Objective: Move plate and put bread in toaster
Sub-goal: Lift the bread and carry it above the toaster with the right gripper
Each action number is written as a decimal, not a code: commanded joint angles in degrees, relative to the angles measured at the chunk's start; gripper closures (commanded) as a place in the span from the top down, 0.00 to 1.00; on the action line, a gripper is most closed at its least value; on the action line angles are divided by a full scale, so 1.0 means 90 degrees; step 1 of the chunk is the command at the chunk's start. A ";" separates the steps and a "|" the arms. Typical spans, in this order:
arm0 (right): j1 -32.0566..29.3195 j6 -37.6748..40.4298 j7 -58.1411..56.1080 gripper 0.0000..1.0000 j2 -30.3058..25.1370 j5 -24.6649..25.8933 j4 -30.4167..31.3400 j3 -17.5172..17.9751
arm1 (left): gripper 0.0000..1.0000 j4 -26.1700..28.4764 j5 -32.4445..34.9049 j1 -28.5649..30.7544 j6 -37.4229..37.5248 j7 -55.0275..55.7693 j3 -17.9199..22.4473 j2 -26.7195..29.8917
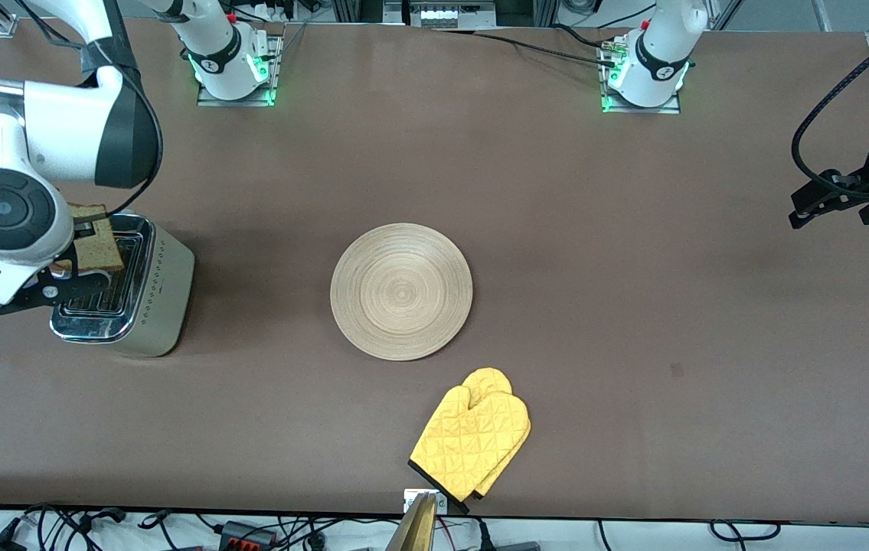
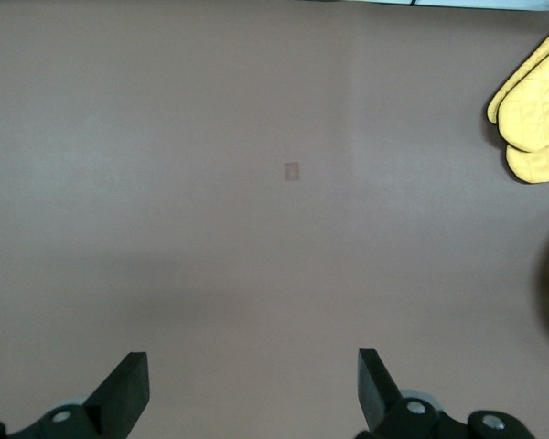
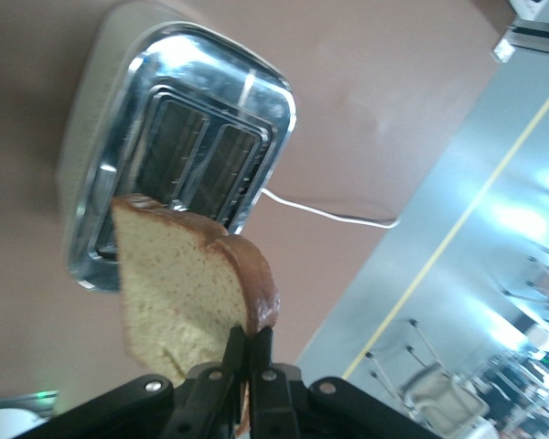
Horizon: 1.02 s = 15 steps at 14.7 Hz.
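Observation:
The wooden plate (image 1: 401, 291) lies bare at the middle of the table. The toaster (image 1: 162, 298) stands at the right arm's end, its chrome top and two slots facing up (image 3: 274, 101). My right gripper (image 1: 84, 228) is shut on the bread (image 1: 97, 249) and holds it tilted just above the toaster's top. In the right wrist view the gripper (image 3: 249, 334) pinches the bread (image 3: 178, 293) at its crust, with the slice's lower corner over the slots. My left gripper (image 1: 805, 210) is open and empty, up over bare table at the left arm's end (image 2: 253, 357).
A yellow oven mitt (image 1: 472, 432) lies nearer to the front camera than the plate, close to the table's front edge; it also shows in the left wrist view (image 2: 531, 110). The toaster's white cord (image 3: 329, 215) runs off across the table.

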<state>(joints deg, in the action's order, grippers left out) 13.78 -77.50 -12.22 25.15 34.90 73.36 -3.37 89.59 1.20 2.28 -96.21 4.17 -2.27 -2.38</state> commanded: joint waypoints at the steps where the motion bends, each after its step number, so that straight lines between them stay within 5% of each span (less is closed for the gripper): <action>1: -0.0007 -0.0176 0.0087 0.00 0.0368 0.0525 -0.0270 0.0033 | 1.00 -0.0170 -0.0124 0.0020 0.0084 0.0005 -0.0011 -0.0068; 15: 0.0012 -0.0217 0.0577 0.00 0.1072 0.0585 -0.0593 0.0043 | 1.00 -0.0160 -0.0075 0.0079 0.0143 -0.0044 -0.0002 -0.0058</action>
<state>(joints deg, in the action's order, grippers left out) 13.84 -80.19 -7.34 33.58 39.53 69.54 -3.33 89.57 1.20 2.77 -96.06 4.17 -2.28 -2.42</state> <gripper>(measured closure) 0.952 0.000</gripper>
